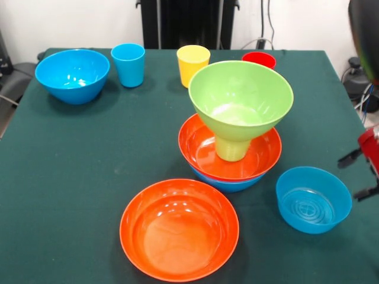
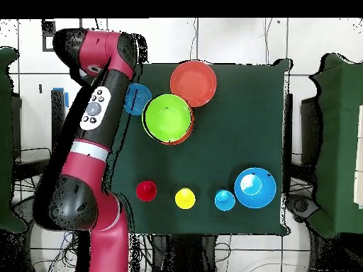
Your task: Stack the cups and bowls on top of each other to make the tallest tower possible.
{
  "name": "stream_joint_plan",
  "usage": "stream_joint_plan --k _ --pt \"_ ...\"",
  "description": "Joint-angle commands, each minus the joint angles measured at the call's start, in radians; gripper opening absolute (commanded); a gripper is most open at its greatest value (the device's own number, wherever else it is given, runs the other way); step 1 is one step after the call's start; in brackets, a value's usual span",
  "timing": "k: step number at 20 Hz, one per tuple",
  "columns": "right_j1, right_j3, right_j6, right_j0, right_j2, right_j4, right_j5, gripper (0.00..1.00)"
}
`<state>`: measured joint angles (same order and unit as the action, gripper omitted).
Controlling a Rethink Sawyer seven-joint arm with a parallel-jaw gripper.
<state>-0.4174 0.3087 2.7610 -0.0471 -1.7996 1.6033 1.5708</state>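
Front view, read from left to right: a deep blue bowl sits at the far left corner of the green table, with a blue cup just beside it on its right. Further along the far edge stand a yellow cup and a red cup, the red one partly hidden behind the tower.

Near the front, left of centre, a wide orange bowl lies alone and upright. Behind it, right of centre, rises the tower: a blue bowl at the bottom, only its rim and lower side showing, a second orange bowl nested in it, a lime green cup standing mouth-up inside that, and a lime green bowl balanced upright on the cup.

Right of the tower, close beside it, is a smaller straight-sided blue bowl. At the right edge the red arm shows beside this bowl with two dark prongs; whether the pincer is apart or together I cannot tell.

Overhead, the arm reaches along the table's side.
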Motion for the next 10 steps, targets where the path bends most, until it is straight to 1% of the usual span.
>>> stream_joint_plan --k 1,3,6,8,10 --pt "0.133 0.17 0.06 -0.128 0.193 -0.195 0.154 1.0" --pt "0.161 0.193 0.07 -0.156 0.235 -0.211 0.171 1.0" --pt "0.201 0.199 0.104 -0.182 0.275 -0.227 0.211 1.0" --pt "0.221 0.2 0.111 -0.194 0.292 -0.236 0.216 1.0" --pt "0.234 0.185 0.104 -0.191 0.303 -0.246 0.221 1.0"
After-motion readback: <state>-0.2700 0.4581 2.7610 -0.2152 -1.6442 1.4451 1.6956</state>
